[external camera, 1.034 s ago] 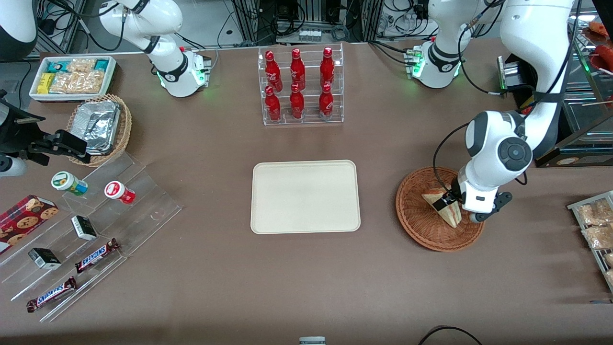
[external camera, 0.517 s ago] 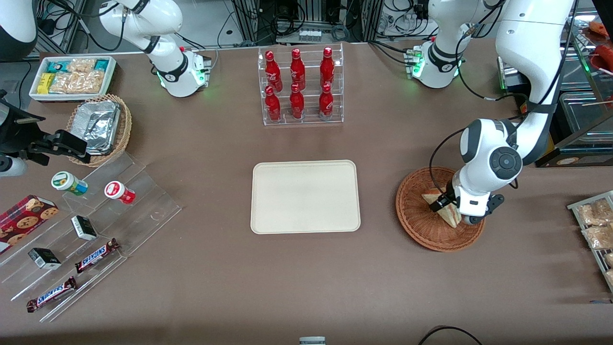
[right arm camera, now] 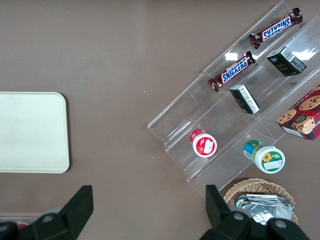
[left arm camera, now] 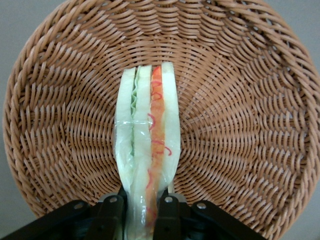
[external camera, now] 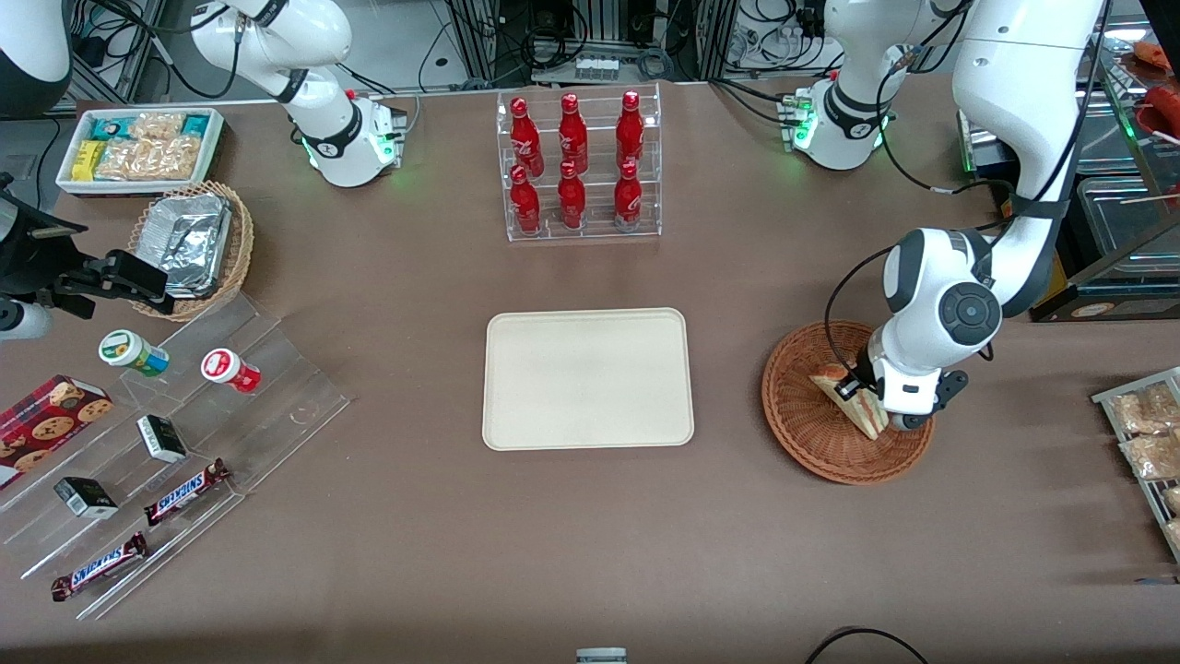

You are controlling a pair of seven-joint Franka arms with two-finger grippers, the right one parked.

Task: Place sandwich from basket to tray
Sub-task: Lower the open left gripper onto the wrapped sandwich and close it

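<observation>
Front view: the tray point(external camera: 587, 379) lies flat at the middle of the brown surface point(external camera: 415, 544) with bare cloth along every edge, and an open strip separates it from the basket point(external camera: 800, 420), which sits toward the working arm's end. The end effector point(external camera: 862, 398) is down inside the basket, within its raised wicker rim. Left wrist view shows its fingers point(left arm camera: 111, 216) closed against both faces of the sandwich point(left arm camera: 146, 150), which stands on edge, filling layers upward, over the basket point(left arm camera: 240, 100) floor
</observation>
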